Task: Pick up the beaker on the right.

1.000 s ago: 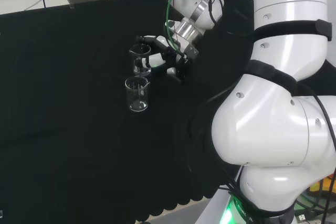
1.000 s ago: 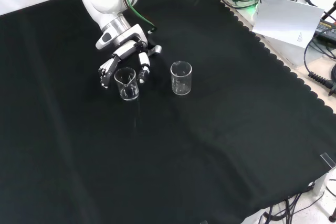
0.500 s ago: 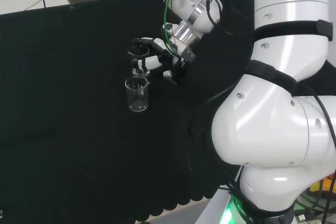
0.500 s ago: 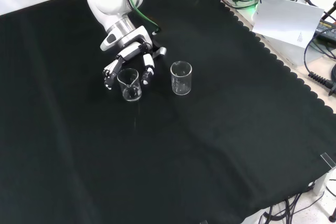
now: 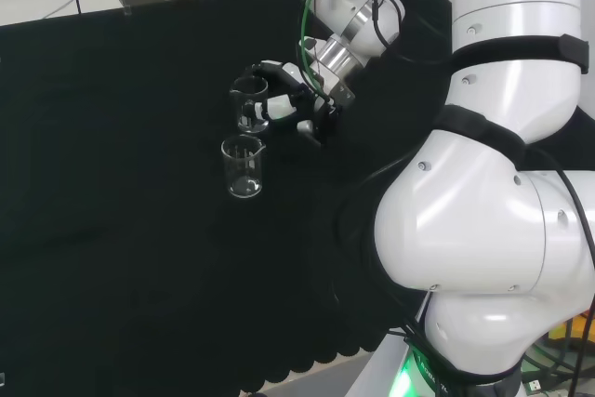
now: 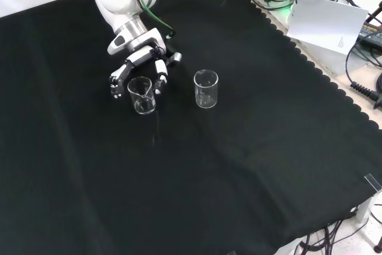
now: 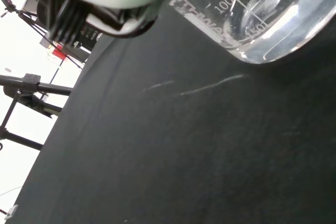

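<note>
In the head view, the near beaker [image 5: 243, 166] stands free on the bench [image 5: 112, 230]. Just behind it, the far beaker [image 5: 250, 105] sits between the curled fingers [image 5: 275, 109] of the hand [image 6: 138, 61], which close around it from the side. The wrist view shows its base [image 7: 262, 30] seemingly still on the cloth, so I judge the hand is still closing. The risk: smooth glass may slip or tilt between the fingers. A sideways swing could also knock the near beaker over.
</note>
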Robot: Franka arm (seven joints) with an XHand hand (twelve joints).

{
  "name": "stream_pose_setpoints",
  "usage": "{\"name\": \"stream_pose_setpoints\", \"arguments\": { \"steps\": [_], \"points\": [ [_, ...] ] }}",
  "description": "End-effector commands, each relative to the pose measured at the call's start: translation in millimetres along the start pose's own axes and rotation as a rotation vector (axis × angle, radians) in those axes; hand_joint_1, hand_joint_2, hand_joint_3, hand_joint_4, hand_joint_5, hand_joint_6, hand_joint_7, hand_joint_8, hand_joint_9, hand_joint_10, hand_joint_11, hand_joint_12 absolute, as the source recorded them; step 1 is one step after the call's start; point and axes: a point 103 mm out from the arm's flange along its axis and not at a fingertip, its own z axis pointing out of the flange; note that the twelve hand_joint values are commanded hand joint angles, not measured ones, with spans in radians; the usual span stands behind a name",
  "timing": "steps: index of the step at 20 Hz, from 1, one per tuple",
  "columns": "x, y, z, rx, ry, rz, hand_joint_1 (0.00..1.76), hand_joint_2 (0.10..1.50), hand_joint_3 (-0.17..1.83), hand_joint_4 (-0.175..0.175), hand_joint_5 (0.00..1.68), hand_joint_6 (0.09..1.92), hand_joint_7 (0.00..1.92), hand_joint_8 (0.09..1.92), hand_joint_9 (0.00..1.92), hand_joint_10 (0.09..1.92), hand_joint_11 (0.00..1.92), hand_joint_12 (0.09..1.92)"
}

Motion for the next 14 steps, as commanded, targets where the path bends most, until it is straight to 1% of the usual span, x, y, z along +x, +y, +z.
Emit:
{"name": "stream_pose_setpoints", "arguments": {
  "steps": [1,3,8,10,13,14],
  "points": [
    [-8.4,-1.8,-3.6,0.011,0.001,-0.004,1.04,0.52,0.72,-0.060,0.52,0.94,0.25,0.72,0.39,0.65,0.02,1.41],
    [-11.9,-1.1,-5.7,0.018,0.001,-0.011,1.04,0.52,0.72,-0.060,0.52,0.96,0.26,0.72,0.40,0.65,0.02,1.41],
    [-5.2,-0.3,-2.8,0.029,-0.004,-0.023,1.04,0.51,0.74,-0.060,0.52,0.99,0.26,0.72,0.40,0.65,0.03,1.41],
    [-7.2,1.6,-6.8,0.036,-0.007,-0.034,1.04,0.51,0.74,-0.059,0.52,1.00,0.26,0.72,0.41,0.65,0.03,1.41],
    [1.0,2.9,-3.2,0.049,-0.005,-0.051,1.03,0.51,0.75,-0.059,0.50,1.00,0.26,0.72,0.40,0.65,0.03,1.41],
    [-0.7,3.8,-4.7,0.056,-0.006,-0.058,1.03,0.51,0.75,-0.059,0.48,0.99,0.26,0.72,0.40,0.64,0.03,1.41]
  ]
}}
